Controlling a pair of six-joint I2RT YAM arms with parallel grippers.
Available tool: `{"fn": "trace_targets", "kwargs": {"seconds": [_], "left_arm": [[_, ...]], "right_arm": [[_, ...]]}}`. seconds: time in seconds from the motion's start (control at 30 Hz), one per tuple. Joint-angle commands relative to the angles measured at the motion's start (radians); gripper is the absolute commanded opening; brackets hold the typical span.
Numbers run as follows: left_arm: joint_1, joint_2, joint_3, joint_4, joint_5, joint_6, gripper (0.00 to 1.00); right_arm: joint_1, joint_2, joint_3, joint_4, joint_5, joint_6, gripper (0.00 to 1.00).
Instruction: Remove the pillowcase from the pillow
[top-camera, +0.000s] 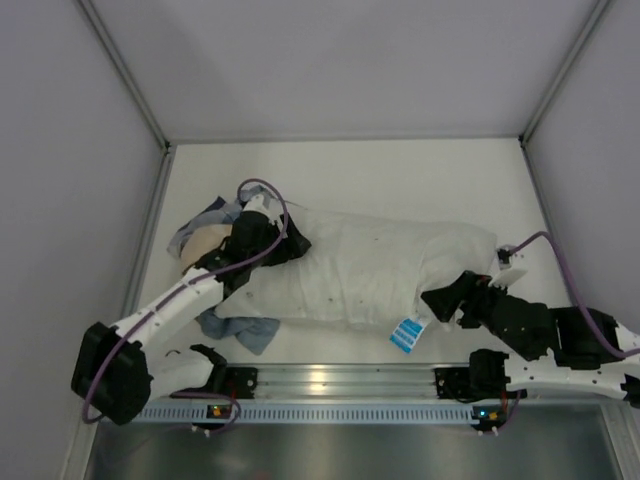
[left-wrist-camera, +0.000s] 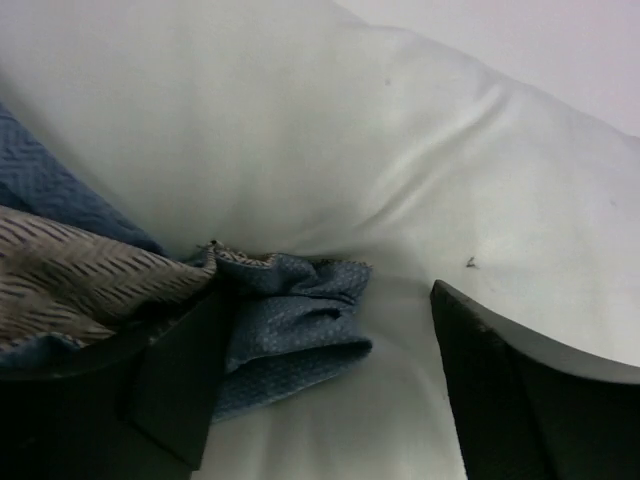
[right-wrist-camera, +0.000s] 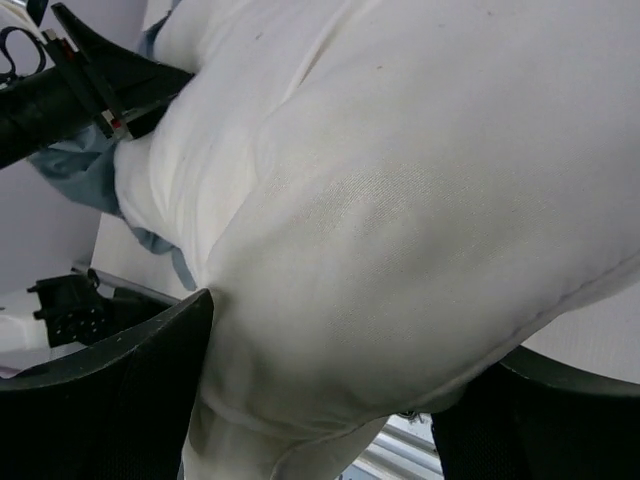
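The left tool (left-wrist-camera: 325, 385) is parted, with the bunched pillowcase (left-wrist-camera: 295, 325) touching one finger. The right tool (right-wrist-camera: 330, 400) gapes wide astride the pillow (right-wrist-camera: 400, 200).

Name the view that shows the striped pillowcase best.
Top external: the blue-grey striped cloth pillowcase shows fullest, bunched at one end of the plump white pillow. Left wrist shows only folds; right wrist, a blue sliver.

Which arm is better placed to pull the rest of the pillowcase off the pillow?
Left. The left gripper is open over the bunched pillowcase at the pillow's left end, with a blue fold inside its jaws. The right gripper straddles the bare white right end, away from the cloth, so it probably suits steadying.
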Motion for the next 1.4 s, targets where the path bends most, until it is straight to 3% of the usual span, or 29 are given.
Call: {"fn": "trace_targets", "kwargs": {"seconds": [0.0, 0.03, 0.2, 0.3, 0.37, 0.4, 0.43, 0.47, 0.53, 0.57, 0.67, 0.73, 0.8, 0.87, 0.9, 0.97, 1.0, 1.1, 1.17, 1.27, 1.37], "left_arm": [[0.014, -0.131, -0.001, -0.294, -0.135, 0.032, 0.88], [0.012, -0.221, 0.008, -0.367, -0.139, 0.032, 0.99], [0.012, -0.523, 0.144, -0.576, -0.061, 0.028, 0.99], [0.011, -0.614, 0.151, -0.585, 0.151, -0.013, 0.97], [0.011, -0.636, 0.117, -0.585, 0.286, -0.040, 0.92], [0.011, -0.651, 0.096, -0.584, 0.318, -0.041, 0.87], [0.011, -0.663, 0.047, -0.584, 0.337, -0.049, 0.77], [0.011, -0.677, 0.023, -0.582, 0.344, -0.050, 0.73], [0.011, -0.719, -0.020, -0.579, 0.340, -0.064, 0.52], [0.012, -0.732, -0.067, -0.570, 0.340, -0.075, 0.33], [0.011, -0.751, -0.129, -0.541, 0.314, -0.102, 0.06], [0.012, -0.752, -0.194, -0.494, 0.323, -0.119, 0.02], [0.012, -0.757, -0.270, -0.437, 0.375, -0.142, 0.04], [0.011, -0.760, -0.297, -0.410, 0.360, -0.150, 0.14], [0.011, -0.762, -0.308, -0.410, 0.337, -0.152, 0.30], [0.011, -0.766, -0.299, -0.411, 0.319, -0.153, 0.48], [0.011, -0.778, -0.281, -0.410, 0.291, -0.158, 0.68], [0.011, -0.797, -0.248, -0.412, 0.225, -0.139, 0.86], [0.012, -0.780, -0.230, -0.412, 0.147, -0.138, 0.87], [0.011, -0.637, -0.221, -0.439, 0.020, -0.209, 0.89], [0.011, -0.514, -0.314, -0.244, 0.102, -0.306, 0.85]], "right_arm": [[0.009, -0.004, 0.058, 0.147, -0.089, -0.147, 0.76], [0.009, -0.007, 0.057, 0.158, -0.118, -0.148, 0.76], [0.011, -0.070, -0.020, 0.123, -0.077, -0.067, 0.75], [0.011, -0.132, -0.069, 0.092, -0.022, -0.014, 0.63], [0.009, -0.180, -0.083, 0.068, 0.009, 0.015, 0.48], [0.011, -0.196, -0.089, 0.057, 0.023, 0.033, 0.44], [0.011, -0.210, -0.089, 0.022, 0.055, 0.042, 0.25], [0.009, -0.234, -0.080, -0.003, 0.075, 0.073, 0.17], [0.011, -0.250, -0.066, -0.060, 0.119, 0.104, 0.00], [0.009, -0.260, -0.057, -0.101, 0.132, 0.121, 0.00], [0.008, -0.258, -0.017, -0.184, 0.162, 0.145, 0.00], [-0.003, -0.248, 0.031, -0.225, 0.188, 0.181, 0.00], [-0.011, -0.230, 0.084, -0.271, 0.222, 0.188, 0.00], [-0.027, -0.210, 0.153, -0.304, 0.250, 0.188, 0.00], [-0.037, -0.207, 0.175, -0.325, 0.282, 0.181, 0.00], [-0.072, -0.208, 0.237, -0.324, 0.313, 0.132, 0.00], [-0.089, -0.214, 0.256, -0.310, 0.346, 0.109, 0.00], [-0.172, -0.256, 0.325, -0.244, 0.402, -0.041, 0.00], [-0.230, -0.282, 0.365, -0.109, 0.408, -0.205, 0.00], [-0.250, -0.256, 0.426, -0.037, 0.406, -0.298, 0.00], [-0.252, -0.203, 0.456, -0.038, 0.377, -0.318, 0.00]]}}
